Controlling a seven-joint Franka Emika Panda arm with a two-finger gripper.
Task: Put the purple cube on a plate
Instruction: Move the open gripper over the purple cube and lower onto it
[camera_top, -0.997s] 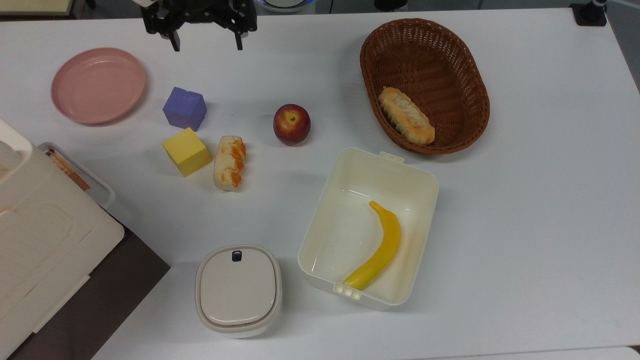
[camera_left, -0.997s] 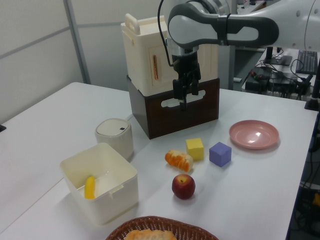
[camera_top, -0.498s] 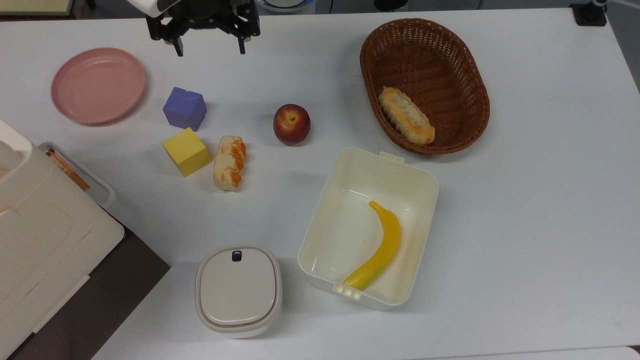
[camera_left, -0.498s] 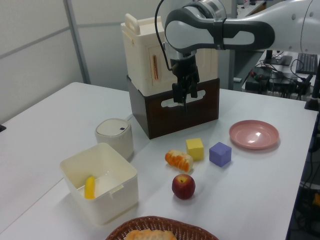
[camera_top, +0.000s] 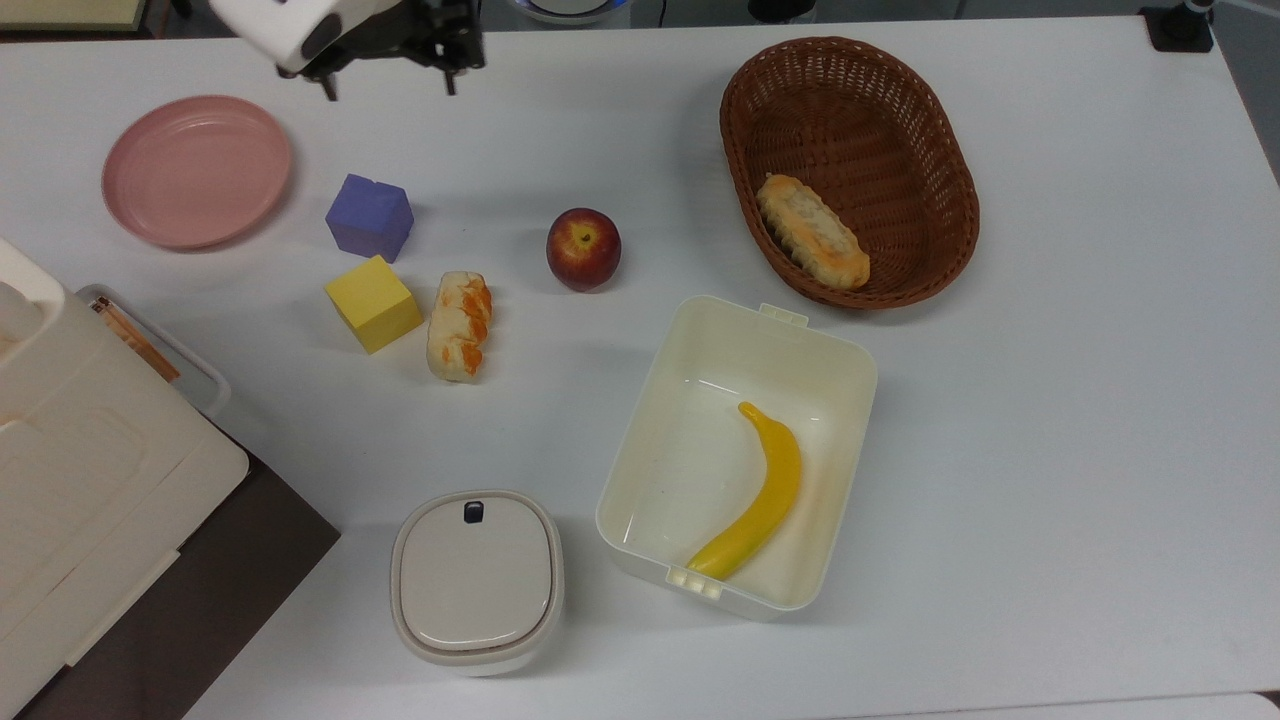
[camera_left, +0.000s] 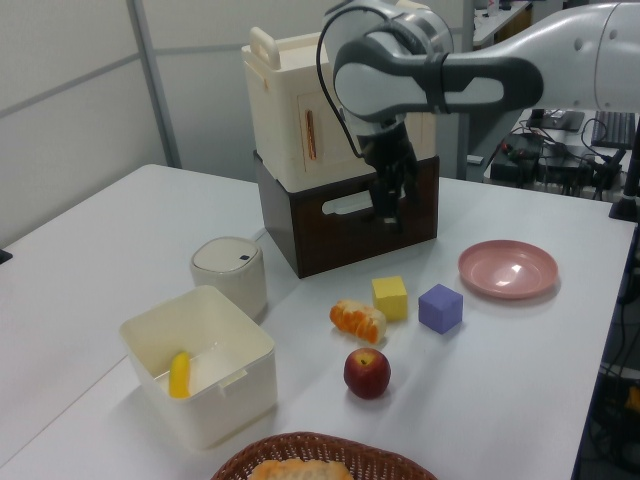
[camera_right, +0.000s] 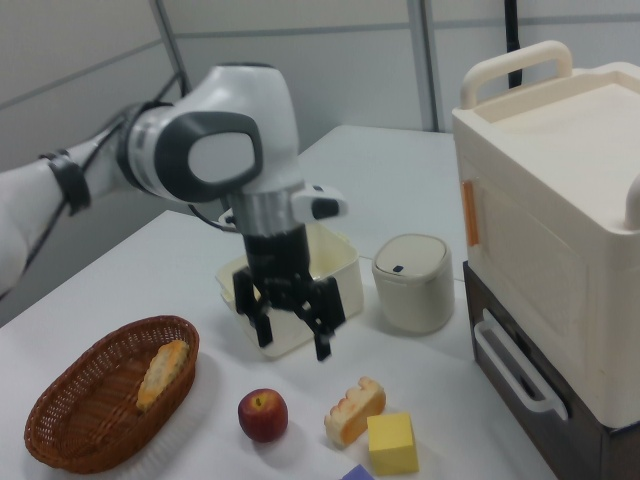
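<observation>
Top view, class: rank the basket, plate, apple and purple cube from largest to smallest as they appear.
1. basket
2. plate
3. and 4. purple cube and apple: they look about alike, so no ranking.

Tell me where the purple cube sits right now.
In the top view, the purple cube rests on the table, just right of the pink plate and directly above the yellow cube.

White-grey arm (camera_right: 215, 150), seemingly black tool (camera_right: 294, 346).
</observation>
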